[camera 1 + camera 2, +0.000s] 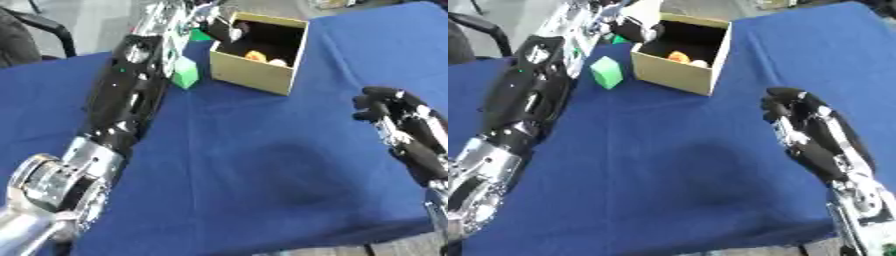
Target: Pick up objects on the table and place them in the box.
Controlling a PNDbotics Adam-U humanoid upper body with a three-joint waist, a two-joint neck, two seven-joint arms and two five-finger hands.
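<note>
A tan cardboard box (254,76) stands open at the back of the blue table (262,165). Inside it lie an orange-yellow thing (255,56) and a small white thing (277,62). My left arm stretches up the left side, and my left hand (636,27) is at the box's far left corner, over the rim. A bit of green (619,39) shows just beside that hand; I cannot tell whether it is held. A green block (606,72) stands on the cloth left of the box, right beside my left forearm. My right hand (798,117) rests at the right, relaxed and holding nothing.
A dark chair (39,25) stands beyond the table's far left edge. The table's front edge (350,247) runs along the bottom right. Bare blue cloth lies between my two arms in front of the box.
</note>
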